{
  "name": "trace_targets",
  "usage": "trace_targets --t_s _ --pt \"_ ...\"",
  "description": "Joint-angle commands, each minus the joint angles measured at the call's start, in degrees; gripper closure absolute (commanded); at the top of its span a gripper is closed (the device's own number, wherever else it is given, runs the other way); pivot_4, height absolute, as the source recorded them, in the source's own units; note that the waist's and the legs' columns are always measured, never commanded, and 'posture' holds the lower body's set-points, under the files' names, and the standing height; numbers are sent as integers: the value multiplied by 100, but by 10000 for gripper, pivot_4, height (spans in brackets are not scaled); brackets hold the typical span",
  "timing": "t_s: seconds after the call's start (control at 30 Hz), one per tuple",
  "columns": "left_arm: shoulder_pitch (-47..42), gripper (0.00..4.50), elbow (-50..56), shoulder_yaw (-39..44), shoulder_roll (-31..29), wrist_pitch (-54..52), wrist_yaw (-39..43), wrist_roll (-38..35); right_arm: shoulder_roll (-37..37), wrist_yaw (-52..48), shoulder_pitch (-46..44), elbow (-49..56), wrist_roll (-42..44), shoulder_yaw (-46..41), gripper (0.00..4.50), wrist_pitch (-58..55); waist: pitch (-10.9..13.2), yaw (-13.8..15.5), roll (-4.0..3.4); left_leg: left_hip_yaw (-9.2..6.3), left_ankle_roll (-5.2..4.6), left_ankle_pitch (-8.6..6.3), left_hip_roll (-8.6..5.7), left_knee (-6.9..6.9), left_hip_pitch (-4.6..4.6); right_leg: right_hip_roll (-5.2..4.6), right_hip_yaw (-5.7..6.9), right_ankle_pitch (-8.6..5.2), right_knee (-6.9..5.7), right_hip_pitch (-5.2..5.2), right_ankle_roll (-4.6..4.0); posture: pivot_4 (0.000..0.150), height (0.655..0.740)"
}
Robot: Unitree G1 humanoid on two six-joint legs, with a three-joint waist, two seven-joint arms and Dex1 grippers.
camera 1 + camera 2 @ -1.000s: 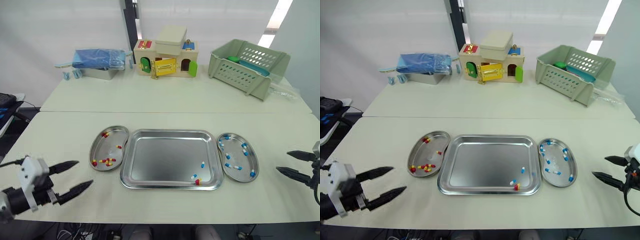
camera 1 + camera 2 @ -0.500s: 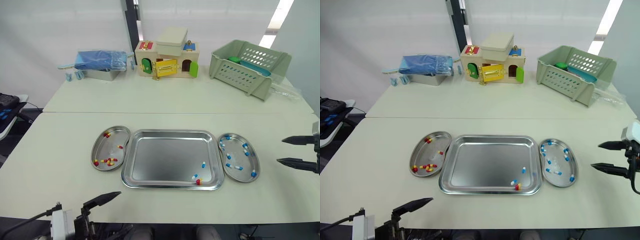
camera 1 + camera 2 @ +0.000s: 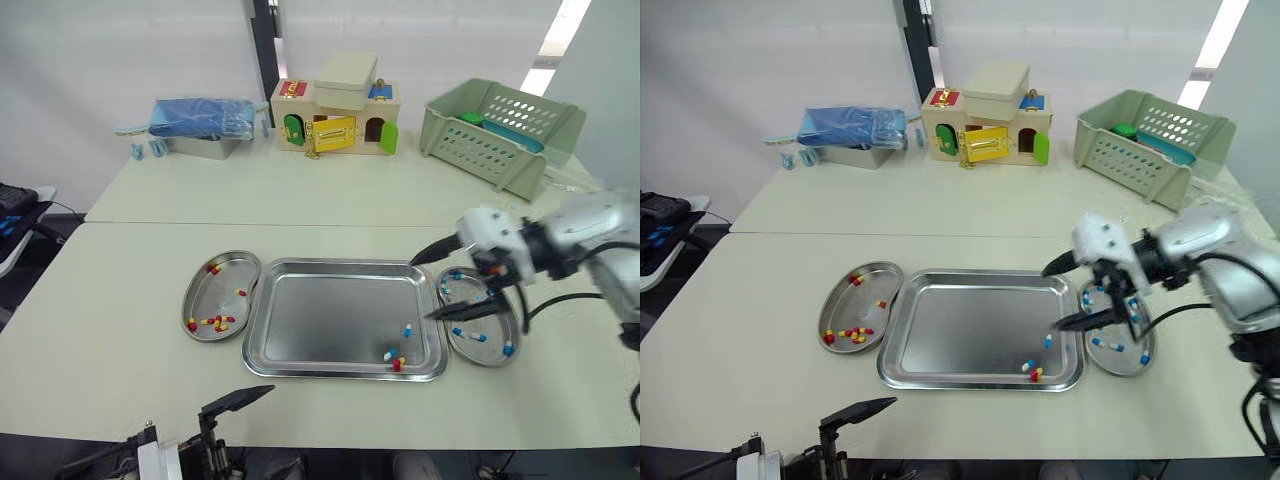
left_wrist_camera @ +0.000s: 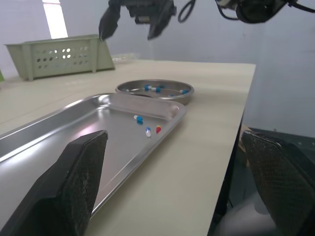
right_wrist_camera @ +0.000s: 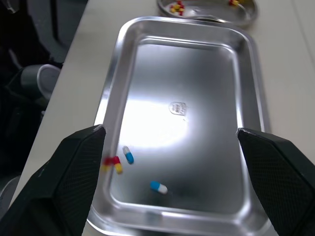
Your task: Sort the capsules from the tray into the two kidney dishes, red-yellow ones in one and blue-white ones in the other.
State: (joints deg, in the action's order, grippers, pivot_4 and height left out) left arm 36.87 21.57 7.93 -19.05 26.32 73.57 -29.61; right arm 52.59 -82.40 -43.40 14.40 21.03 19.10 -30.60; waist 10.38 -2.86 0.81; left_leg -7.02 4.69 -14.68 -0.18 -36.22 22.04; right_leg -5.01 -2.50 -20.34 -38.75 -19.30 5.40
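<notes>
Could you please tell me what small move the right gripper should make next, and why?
Probably lower the right gripper onto the blue-white capsule in the tray: its jaws stand open above the tray's right end, that capsule lies closest beneath them, and the kidney dish of blue-white capsules is just beside.

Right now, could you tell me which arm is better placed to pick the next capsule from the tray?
Right. The right gripper hangs open over the right end of the tray, close to the three capsules left there. The left gripper sits low at the near edge of the table, farther away.
</notes>
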Motion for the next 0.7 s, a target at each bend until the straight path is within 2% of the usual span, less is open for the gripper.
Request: trace_targets --t_s 0.03,0.13,0.27,0.7 --pt "309 268 307 -185 17 127 -329 53 -189 -28 -154 6 -460 293 0 362 1 12 2 -1 0 0 -2 0 1 -1 0 0 1 0 0 1500 7400" --pt "398 0 311 -292 5 235 -515 135 -390 -70 -180 -90 -771 588 6365 560 1 18 2 -2 0 0 -3 -1 0 -2 1 0 -2 0 0 1500 7400" --pt "407 0 304 -389 -2 356 -786 221 -591 -92 -223 -367 -1317 984 19848 855 1 22 2 -2 0 0 -3 0 -1 -1 2 0 -1 0 0 1500 7400" --pt "487 0 133 -600 -206 698 -1146 295 -1075 -166 -275 -779 -2068 1344 19848 1167 2 1 2 -3 0 0 -3 1 -2 0 2 0 -4 -1 0 1500 7400"
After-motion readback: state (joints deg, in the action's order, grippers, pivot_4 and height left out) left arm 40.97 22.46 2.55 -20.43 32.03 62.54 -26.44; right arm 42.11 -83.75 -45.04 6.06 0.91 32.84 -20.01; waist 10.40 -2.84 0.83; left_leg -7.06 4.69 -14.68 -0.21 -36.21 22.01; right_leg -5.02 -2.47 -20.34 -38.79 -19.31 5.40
